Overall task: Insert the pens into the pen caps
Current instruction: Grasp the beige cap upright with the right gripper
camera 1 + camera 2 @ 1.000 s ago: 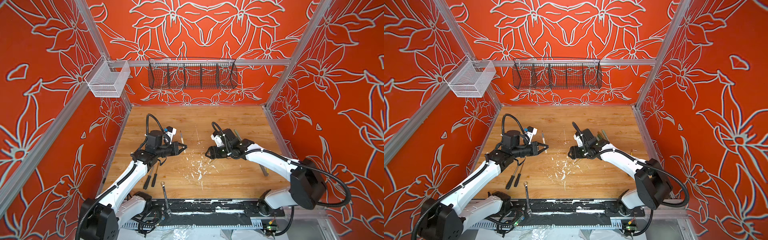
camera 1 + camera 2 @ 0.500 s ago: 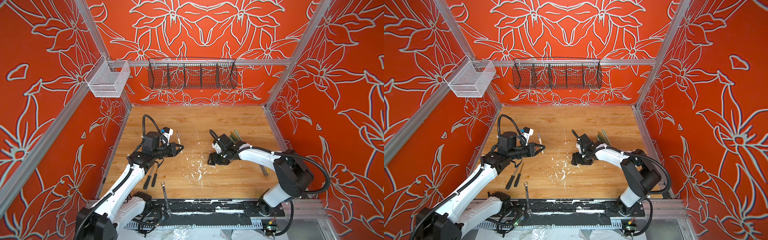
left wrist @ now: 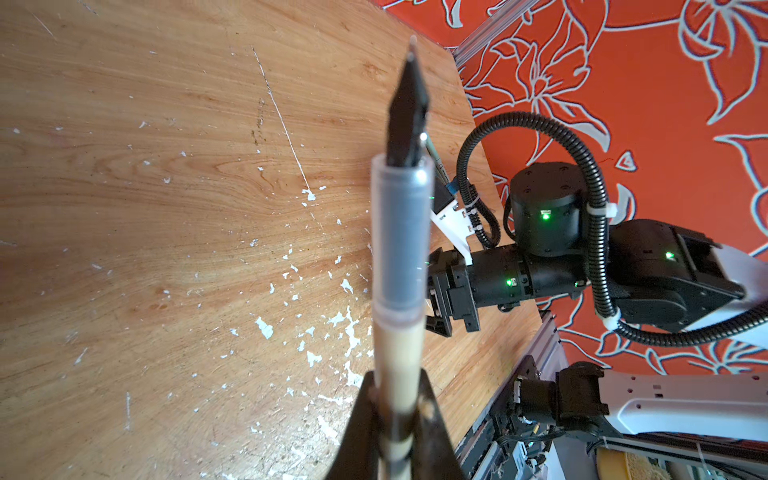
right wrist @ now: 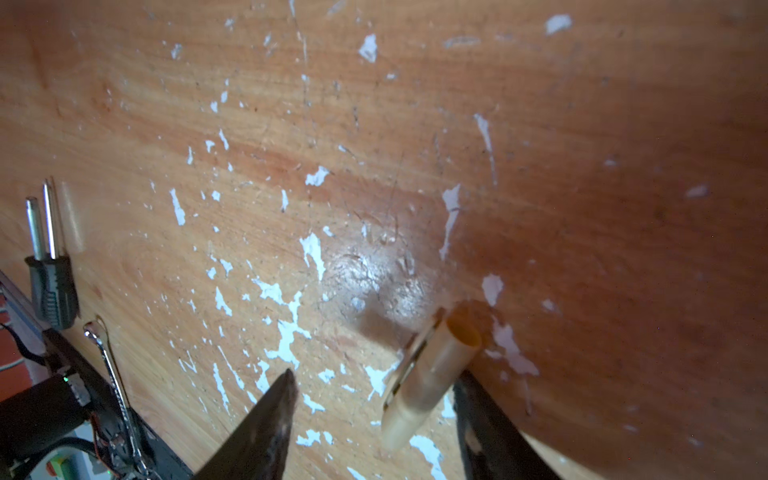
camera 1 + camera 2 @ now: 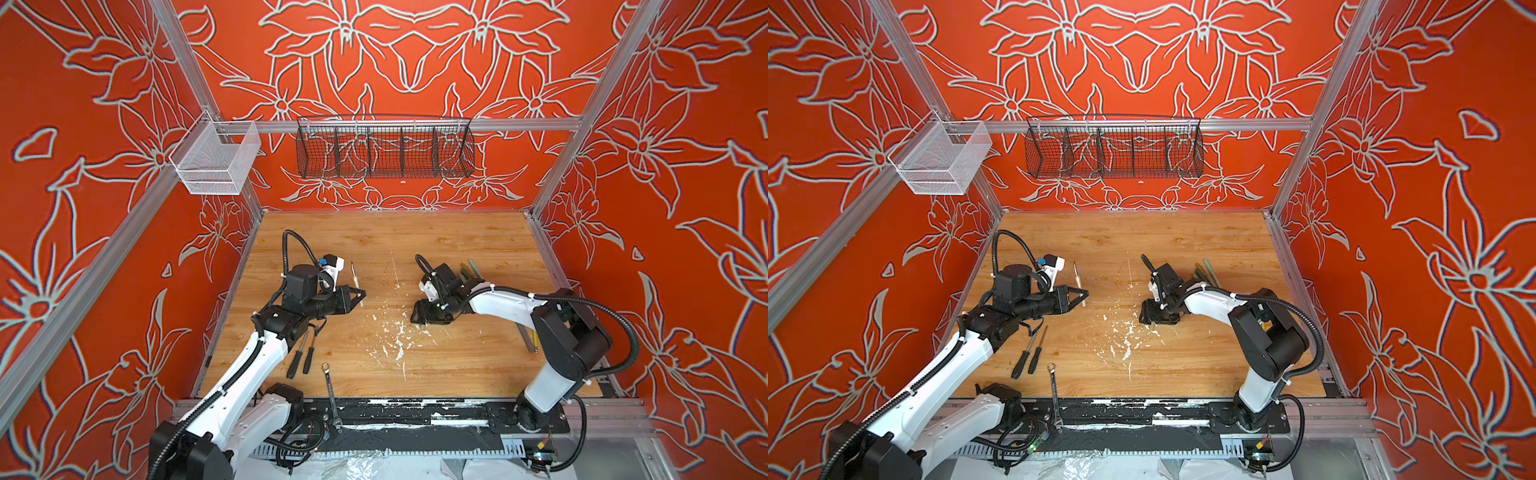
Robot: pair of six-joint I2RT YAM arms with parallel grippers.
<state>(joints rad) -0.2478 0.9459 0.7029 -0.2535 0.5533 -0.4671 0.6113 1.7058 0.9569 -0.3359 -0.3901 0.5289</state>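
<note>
Over the table [image 5: 457, 249], the left pincer [image 5: 362, 295] clamps a beige pen [image 3: 399, 353] while the right pincer [image 4: 374, 376] stands apart around a beige cap [image 4: 432, 374].

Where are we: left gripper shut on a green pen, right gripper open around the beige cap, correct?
Not quite: the left wrist view shows the pen in the left gripper is beige, not green. The rest holds: the right gripper stands open around the beige cap.
</note>
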